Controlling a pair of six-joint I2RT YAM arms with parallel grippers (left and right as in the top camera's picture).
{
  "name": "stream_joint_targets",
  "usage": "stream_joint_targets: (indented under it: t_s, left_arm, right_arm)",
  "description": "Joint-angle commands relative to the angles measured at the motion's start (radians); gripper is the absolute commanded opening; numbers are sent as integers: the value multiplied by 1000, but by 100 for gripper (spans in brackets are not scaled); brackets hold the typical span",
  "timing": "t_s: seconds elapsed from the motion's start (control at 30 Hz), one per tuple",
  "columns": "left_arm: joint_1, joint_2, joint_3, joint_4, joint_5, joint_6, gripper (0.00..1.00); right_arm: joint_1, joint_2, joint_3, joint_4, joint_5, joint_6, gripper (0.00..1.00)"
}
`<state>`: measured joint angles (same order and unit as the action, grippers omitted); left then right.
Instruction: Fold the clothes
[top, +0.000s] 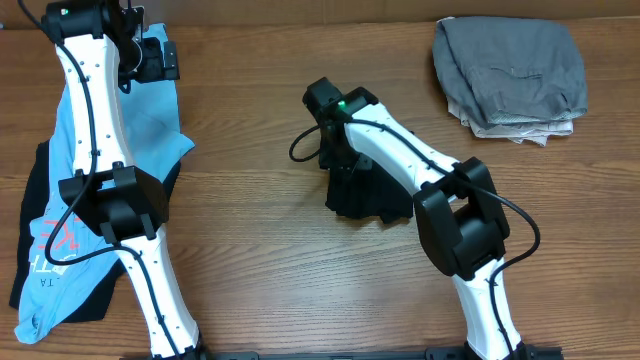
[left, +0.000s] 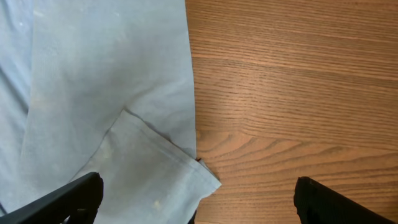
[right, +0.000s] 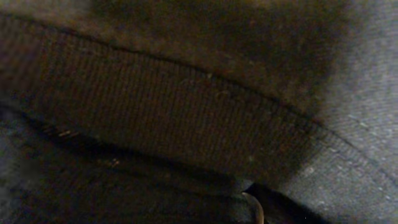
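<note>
Now the left gripper (left: 198, 186) hangs wide open and empty over the blue shirt (top: 160, 125) at the table's (top: 260, 260) left edge. The right gripper (top: 335, 150) is buried in black cloth (top: 365, 195) mid-table, so I cannot tell how far it is open.

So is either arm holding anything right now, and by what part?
Left gripper: nothing, jaws open over the blue shirt. Right gripper is down in the black garment at a ribbed edge; a grip cannot be told.

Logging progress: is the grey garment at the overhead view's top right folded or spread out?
Folded. The grey garment lies as a compact bundle, with stacked layer edges showing along its lower right side.
</note>
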<state>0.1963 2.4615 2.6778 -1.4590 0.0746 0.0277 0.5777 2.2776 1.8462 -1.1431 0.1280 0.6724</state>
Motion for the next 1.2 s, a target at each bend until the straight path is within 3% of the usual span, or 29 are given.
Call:
stream_joint_targets:
  t_s: [0.0, 0.2, 0.3, 0.33, 0.53, 0.97, 1.17]
  left_arm:
    - [0, -2, 15, -6, 5, -9, 100]
    - [0, -2, 15, -8, 5, -9, 100]
    - [0, -2, 15, -10, 5, -9, 100]
    - [0, -2, 15, -11, 5, -9, 100]
    - [0, -2, 15, -11, 5, -9, 100]
    - [0, -2, 15, -10, 5, -9, 100]
    - [0, -2, 15, -10, 5, -9, 100]
  right_arm:
    - [3, 60, 5, -8, 6, 35, 47]
    - [8, 74, 6, -12, 2, 1, 33]
    - [11, 74, 6, -22, 2, -26, 7]
    - [11, 74, 6, -26, -4, -26, 4]
    - [-5, 63, 89, -115, -77, -69, 4]
    - [-139, -57, 656, -507, -56, -210, 4]
    - [-255, -101, 795, -550, -24, -229, 4]
